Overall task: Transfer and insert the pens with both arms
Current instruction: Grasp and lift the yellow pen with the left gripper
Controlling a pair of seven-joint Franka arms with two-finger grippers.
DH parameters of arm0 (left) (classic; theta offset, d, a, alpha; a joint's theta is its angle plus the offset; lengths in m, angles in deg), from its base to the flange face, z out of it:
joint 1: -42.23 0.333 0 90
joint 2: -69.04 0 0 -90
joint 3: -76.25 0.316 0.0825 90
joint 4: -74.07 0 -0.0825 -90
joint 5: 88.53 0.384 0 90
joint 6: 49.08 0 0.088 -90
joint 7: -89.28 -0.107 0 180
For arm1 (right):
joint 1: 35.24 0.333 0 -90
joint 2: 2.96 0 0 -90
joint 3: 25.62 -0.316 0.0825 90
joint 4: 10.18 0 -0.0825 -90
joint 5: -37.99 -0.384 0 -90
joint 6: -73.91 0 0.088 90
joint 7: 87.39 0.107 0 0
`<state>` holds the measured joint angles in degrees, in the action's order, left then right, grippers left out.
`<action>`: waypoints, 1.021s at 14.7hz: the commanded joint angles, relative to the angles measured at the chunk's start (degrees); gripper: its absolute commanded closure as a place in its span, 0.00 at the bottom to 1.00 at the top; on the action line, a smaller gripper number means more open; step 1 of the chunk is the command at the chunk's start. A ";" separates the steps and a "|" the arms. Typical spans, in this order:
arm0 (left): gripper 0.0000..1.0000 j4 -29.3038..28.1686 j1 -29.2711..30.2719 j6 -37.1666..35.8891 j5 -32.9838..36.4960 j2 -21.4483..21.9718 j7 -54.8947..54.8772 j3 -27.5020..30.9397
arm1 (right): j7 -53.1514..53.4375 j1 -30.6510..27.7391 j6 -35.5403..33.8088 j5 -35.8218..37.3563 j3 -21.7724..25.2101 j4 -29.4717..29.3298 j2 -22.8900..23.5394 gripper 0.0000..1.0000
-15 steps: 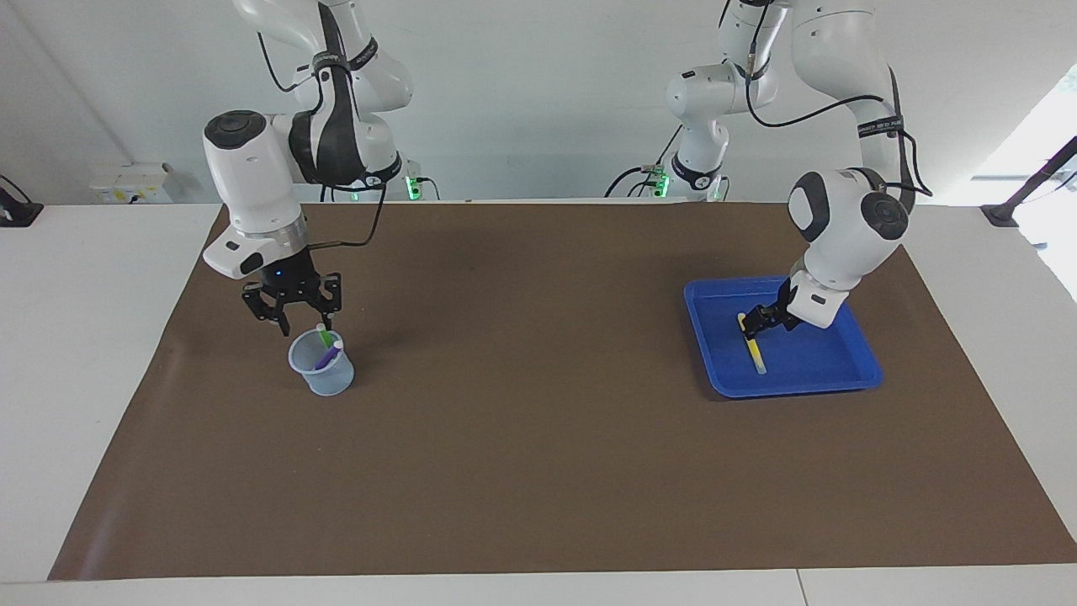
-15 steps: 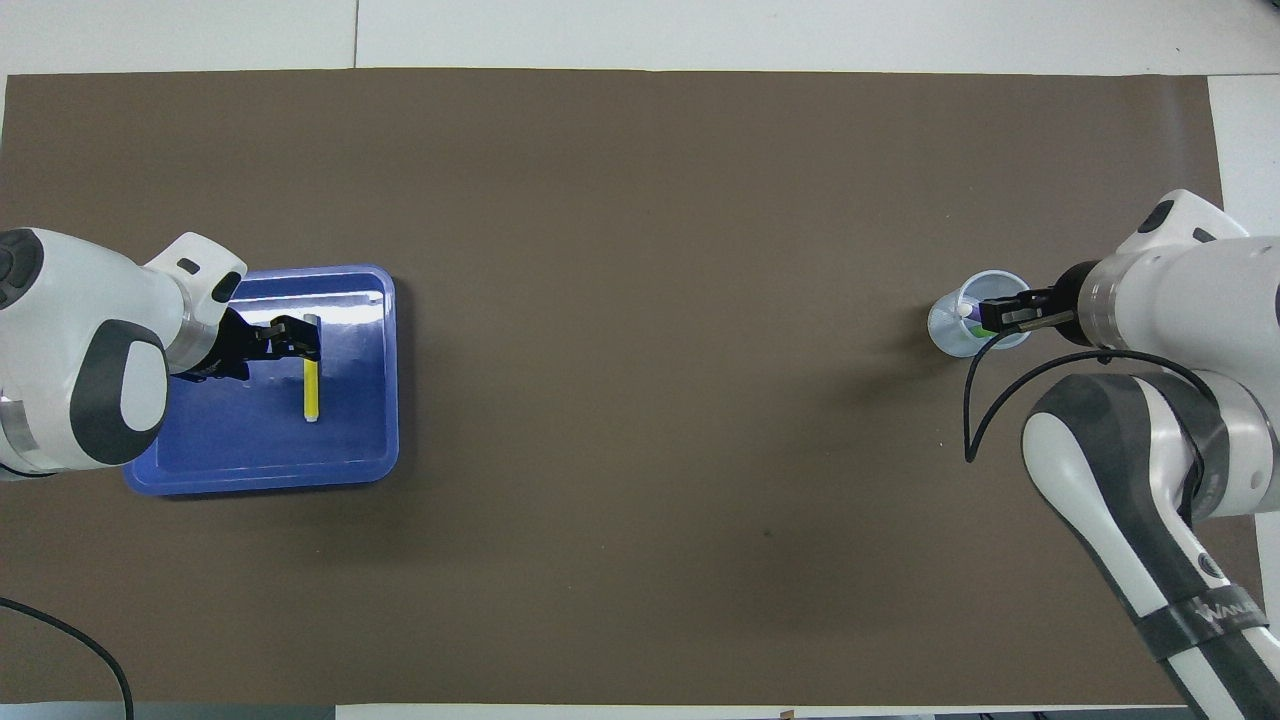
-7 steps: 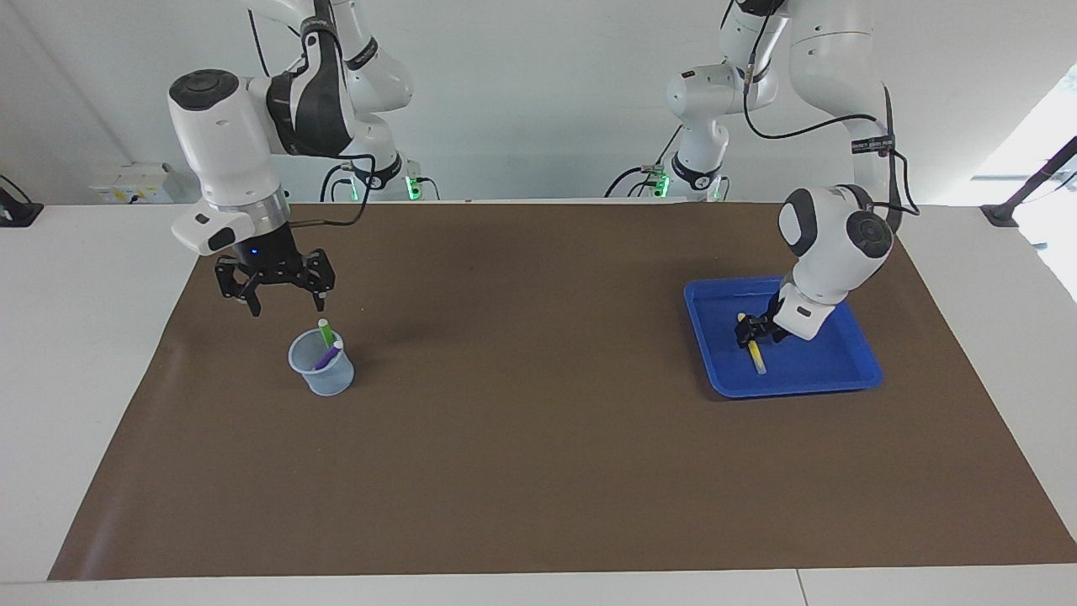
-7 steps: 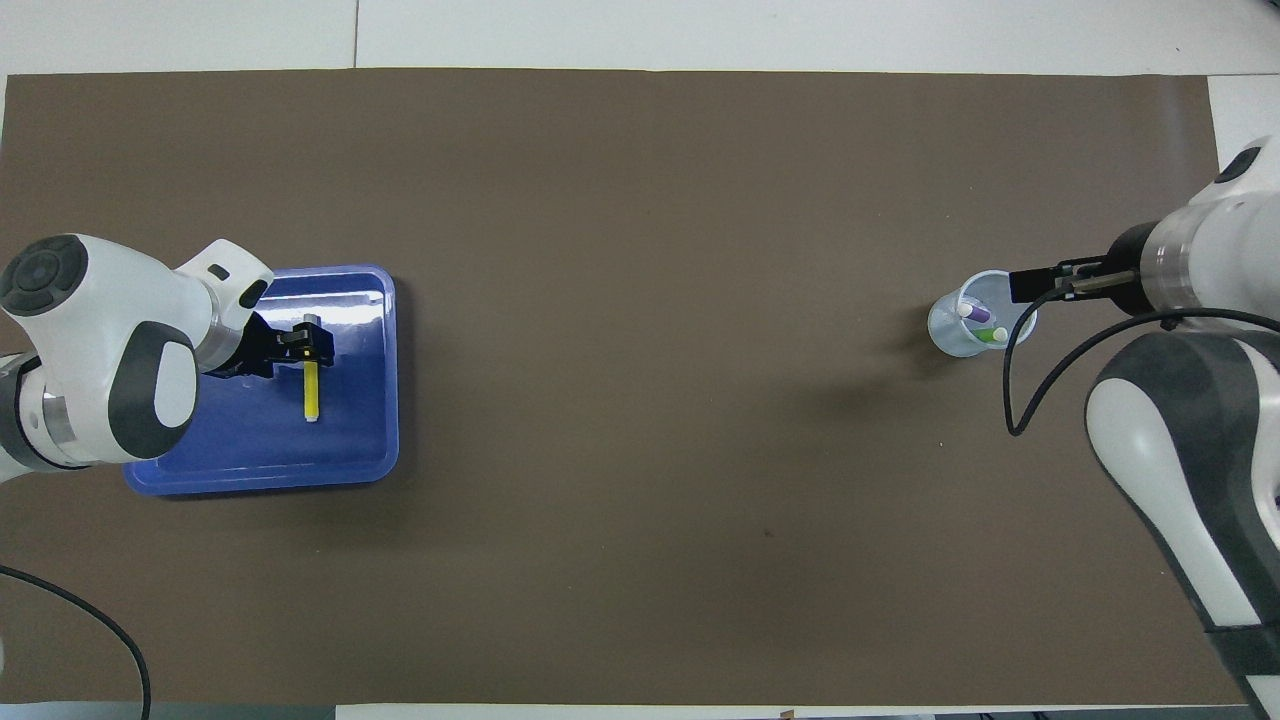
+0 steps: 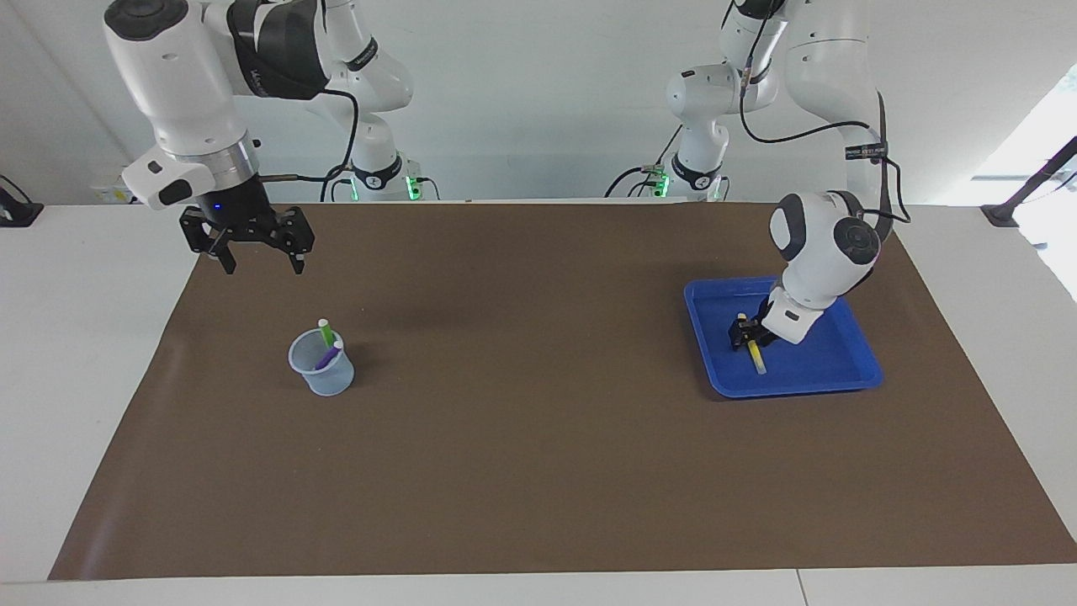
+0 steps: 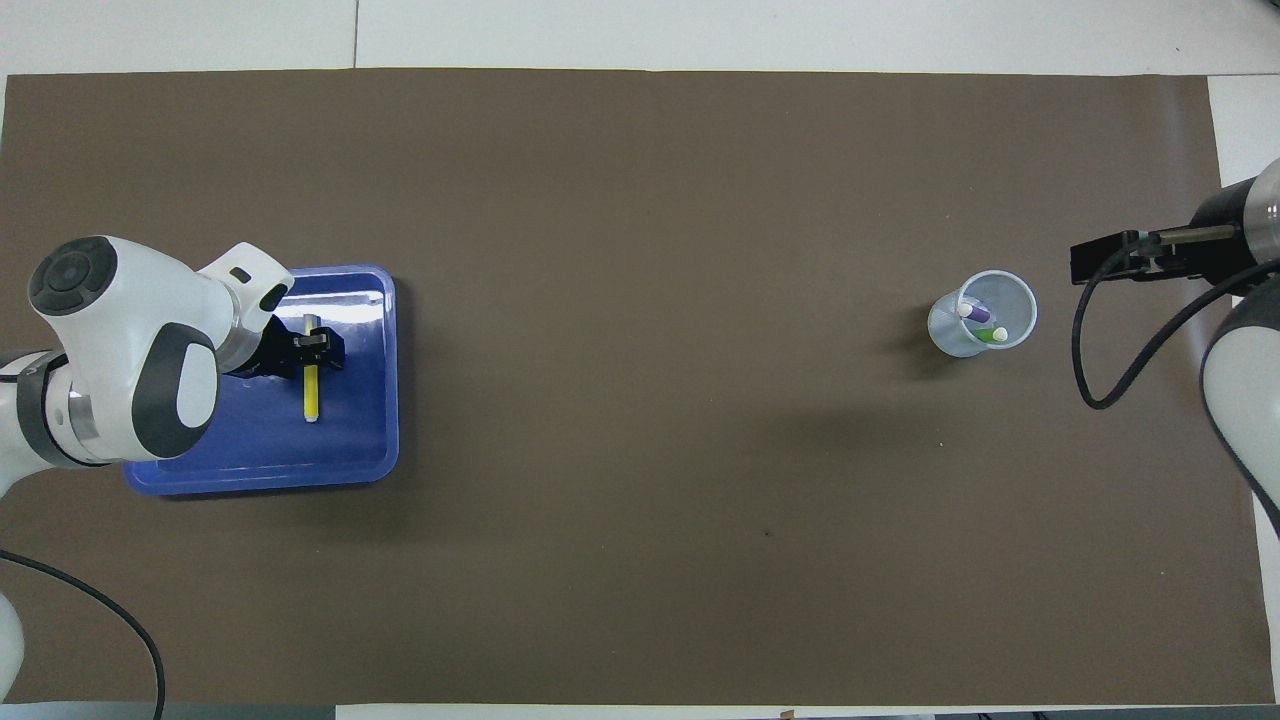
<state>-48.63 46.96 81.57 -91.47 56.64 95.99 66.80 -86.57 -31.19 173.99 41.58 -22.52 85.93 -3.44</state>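
Observation:
A clear cup [image 5: 321, 374] [image 6: 945, 335] stands on the mat toward the right arm's end. A green pen [image 5: 325, 333] [image 6: 992, 335] and a purple pen [image 5: 330, 354] [image 6: 972, 313] lean inside it. High in the air, my right gripper [image 5: 262, 268] [image 6: 1085, 262] is open and holds nothing. It is over the mat beside the cup. The yellow pen [image 5: 758, 359] [image 6: 311, 395] lies flat in the blue tray [image 5: 791, 389] [image 6: 260, 480]. My left gripper [image 5: 742, 335] [image 6: 318, 348] is down in the tray, around the pen's middle.
A brown mat [image 5: 538, 438] covers most of the white table. My two white arms with green-lit bases [image 5: 374, 181] [image 5: 673, 178] stand at the table's edge. A black cable [image 6: 1090, 350] loops below the right wrist.
My right gripper has risen from just above the cup and drawn away toward the right arm's end of the table. My left gripper has settled lower around the yellow pen's middle.

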 commanded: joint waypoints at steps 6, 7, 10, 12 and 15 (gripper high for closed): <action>0.66 0.35 -0.33 -1.45 1.89 -0.25 -0.11 0.48 | 1.64 -1.76 -6.64 -3.60 1.12 -3.21 0.04 0.00; 0.76 0.35 -0.33 -1.45 1.98 -0.25 -0.11 0.48 | 1.82 -1.84 -6.73 -3.60 1.12 -3.03 -0.13 0.00; 1.00 0.44 0.02 -1.71 1.98 -0.25 -0.11 0.48 | 1.91 -2.55 -7.18 -3.51 0.86 -1.19 -1.45 0.00; 1.00 0.44 0.19 -1.71 1.89 -0.25 -0.11 0.48 | 1.73 -2.55 -7.26 -3.33 0.94 -1.10 -1.54 0.00; 1.00 1.14 0.54 -2.06 1.89 -0.25 0.06 0.48 | 1.73 -2.55 -7.00 -2.72 0.94 -1.10 -1.54 0.00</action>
<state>-48.17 47.09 80.59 -90.24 56.91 95.98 67.16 -85.58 -33.22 166.96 39.12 -21.28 83.45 -3.76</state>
